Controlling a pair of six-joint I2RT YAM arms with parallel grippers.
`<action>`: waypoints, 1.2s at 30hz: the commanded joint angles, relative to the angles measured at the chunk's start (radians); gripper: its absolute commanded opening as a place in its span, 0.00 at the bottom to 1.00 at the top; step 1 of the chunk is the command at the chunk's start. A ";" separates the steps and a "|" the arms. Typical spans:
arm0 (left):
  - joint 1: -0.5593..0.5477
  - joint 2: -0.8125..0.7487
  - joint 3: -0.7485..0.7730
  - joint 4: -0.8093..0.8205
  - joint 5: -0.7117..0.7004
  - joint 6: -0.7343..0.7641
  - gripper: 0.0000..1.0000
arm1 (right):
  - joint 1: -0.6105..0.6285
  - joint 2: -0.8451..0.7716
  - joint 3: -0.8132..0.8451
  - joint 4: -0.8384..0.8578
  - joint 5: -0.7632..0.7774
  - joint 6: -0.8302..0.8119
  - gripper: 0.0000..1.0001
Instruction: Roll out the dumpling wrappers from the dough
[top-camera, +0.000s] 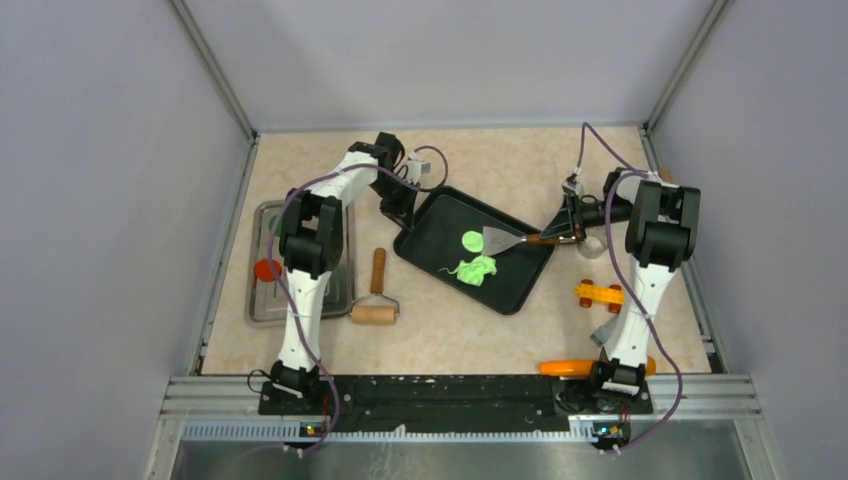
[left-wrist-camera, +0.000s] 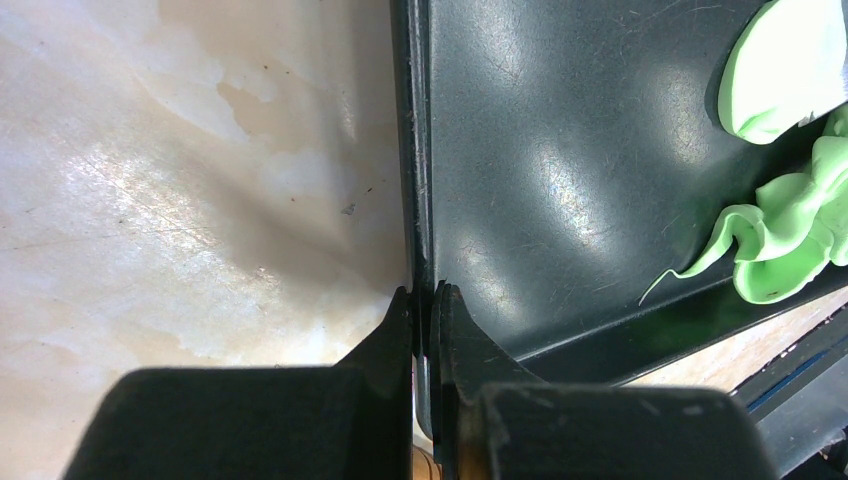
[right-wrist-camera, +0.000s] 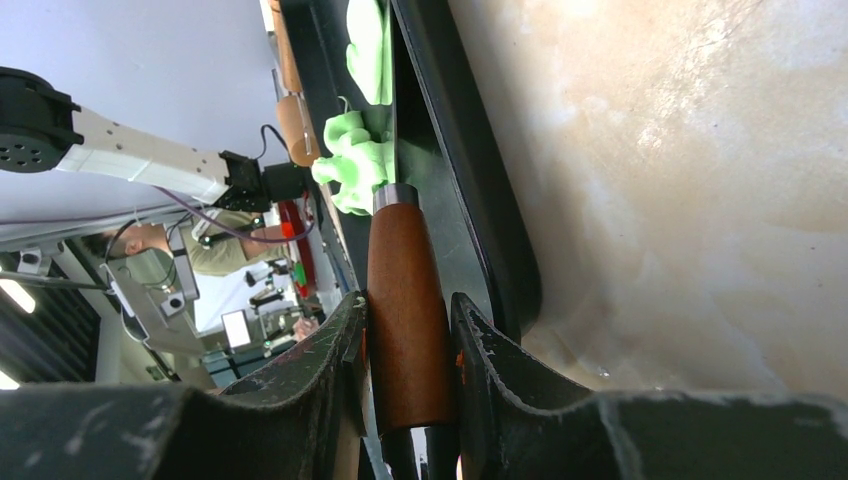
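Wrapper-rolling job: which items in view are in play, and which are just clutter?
In play: wrapper disc, ragged dough, black tray pinched by left gripper, scraper held by right gripper, rolling pin.
Clutter: metal tray, red disc, yellow-orange toy, orange object.

Lime-green dough (top-camera: 474, 270), black tray (top-camera: 438, 218)
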 joint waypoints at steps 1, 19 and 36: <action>-0.009 0.027 0.018 0.020 0.052 0.045 0.00 | 0.012 0.020 0.018 0.046 0.070 -0.039 0.00; 0.009 0.006 -0.021 0.011 0.059 0.095 0.00 | 0.010 0.019 0.032 -0.097 -0.132 -0.170 0.00; 0.010 0.023 -0.004 0.005 0.036 0.105 0.00 | 0.008 -0.037 0.042 -0.208 -0.221 -0.231 0.00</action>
